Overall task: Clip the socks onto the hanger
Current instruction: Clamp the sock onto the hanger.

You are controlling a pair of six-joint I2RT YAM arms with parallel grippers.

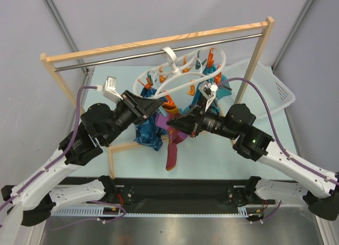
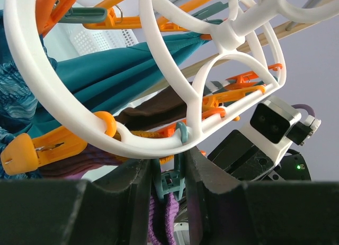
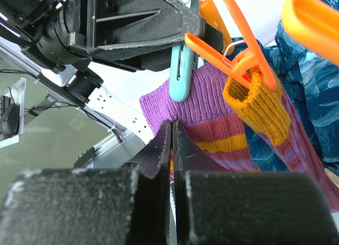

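Right gripper (image 3: 171, 129): fingers closed on the upper part of the striped sock (image 3: 212, 123). Just above their tips, a teal clip (image 3: 180, 78) overlaps the sock's top edge. Left gripper (image 2: 169, 168): fingers clamped on that clip's sides, sock hanging below them. Beside the clip, an orange clip (image 3: 233, 57) grips an orange sock end. Hanger (image 2: 29, 65) directly above the left fingers, hooked on the rack bar (image 1: 159, 52) beyond.
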